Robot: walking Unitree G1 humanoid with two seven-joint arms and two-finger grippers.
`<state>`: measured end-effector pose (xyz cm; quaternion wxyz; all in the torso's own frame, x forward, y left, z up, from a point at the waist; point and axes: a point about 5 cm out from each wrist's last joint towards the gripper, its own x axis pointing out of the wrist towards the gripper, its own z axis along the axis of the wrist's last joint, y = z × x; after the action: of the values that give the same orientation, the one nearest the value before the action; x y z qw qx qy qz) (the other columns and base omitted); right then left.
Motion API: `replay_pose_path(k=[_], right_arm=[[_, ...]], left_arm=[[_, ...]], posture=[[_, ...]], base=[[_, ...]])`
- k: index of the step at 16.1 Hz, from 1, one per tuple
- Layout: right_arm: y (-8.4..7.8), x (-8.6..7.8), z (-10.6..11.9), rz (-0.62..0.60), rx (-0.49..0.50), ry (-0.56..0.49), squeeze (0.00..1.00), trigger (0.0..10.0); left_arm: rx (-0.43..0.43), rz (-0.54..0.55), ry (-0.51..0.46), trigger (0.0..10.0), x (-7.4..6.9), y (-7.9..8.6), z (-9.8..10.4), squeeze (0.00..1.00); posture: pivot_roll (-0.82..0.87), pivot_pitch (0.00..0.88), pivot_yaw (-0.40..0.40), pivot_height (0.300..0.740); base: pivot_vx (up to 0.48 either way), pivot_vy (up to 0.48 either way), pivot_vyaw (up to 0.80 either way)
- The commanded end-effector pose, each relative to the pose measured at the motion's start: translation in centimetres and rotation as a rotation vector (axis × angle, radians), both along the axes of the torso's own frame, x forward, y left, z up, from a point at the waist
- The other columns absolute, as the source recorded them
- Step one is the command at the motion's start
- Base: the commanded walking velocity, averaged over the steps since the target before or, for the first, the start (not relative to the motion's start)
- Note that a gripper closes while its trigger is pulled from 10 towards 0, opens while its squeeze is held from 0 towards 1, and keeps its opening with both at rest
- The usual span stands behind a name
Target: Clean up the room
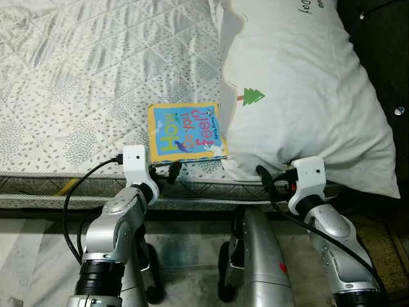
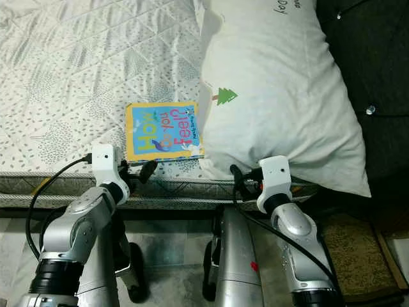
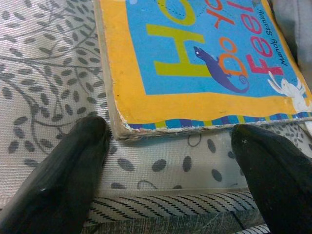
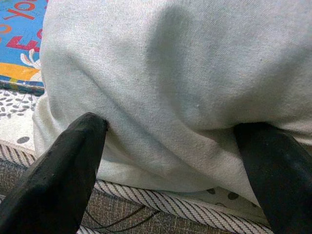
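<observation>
A board book (image 1: 186, 131) with a yellow border and blue cover lies flat on the quilted bed (image 1: 77, 83), near its front edge. Its right side touches a large white pillow (image 1: 300, 89) with a small green tree print. My left gripper (image 1: 164, 173) is open at the mattress edge, just short of the book's near edge (image 3: 195, 117); its fingertips (image 3: 63, 175) rest on the quilt. My right gripper (image 1: 276, 181) is open at the pillow's near edge, its fingers (image 4: 63, 165) spread against the white fabric (image 4: 185, 87).
The mattress side (image 1: 38, 188) has a striped trim running along the front. A dark surface (image 1: 383, 64) lies right of the pillow. Pale floor (image 1: 38, 256) and a brown mat (image 2: 358, 249) lie below, beside my silver legs.
</observation>
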<state>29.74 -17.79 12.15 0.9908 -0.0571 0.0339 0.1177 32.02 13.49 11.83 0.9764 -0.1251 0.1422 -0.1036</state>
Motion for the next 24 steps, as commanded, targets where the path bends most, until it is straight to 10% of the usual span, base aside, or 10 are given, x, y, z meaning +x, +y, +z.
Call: replay_pose_path(k=[1,20,24], right_arm=[[-0.6,-0.2,-0.2,-0.010,-0.011,0.002,0.00,10.0],[-0.3,0.2,-0.3,0.000,-0.016,-0.001,0.00,10.0],[-0.2,0.3,-0.4,0.000,-0.017,-0.004,0.00,10.0]], left_arm=[[0.025,0.042,0.067,10.0,-0.3,0.8,-1.4,0.00],[0.018,0.067,0.300,10.0,-1.2,1.1,-3.2,0.00],[0.028,0.076,0.155,10.0,-0.6,0.7,-1.4,0.00]], posture=[[-0.07,0.337,-0.084,0.528],[-0.06,0.329,-0.079,0.528],[-0.06,0.328,-0.078,0.528]], base=[[0.000,0.000,0.00],[0.000,0.000,0.00],[0.000,0.000,0.00]])
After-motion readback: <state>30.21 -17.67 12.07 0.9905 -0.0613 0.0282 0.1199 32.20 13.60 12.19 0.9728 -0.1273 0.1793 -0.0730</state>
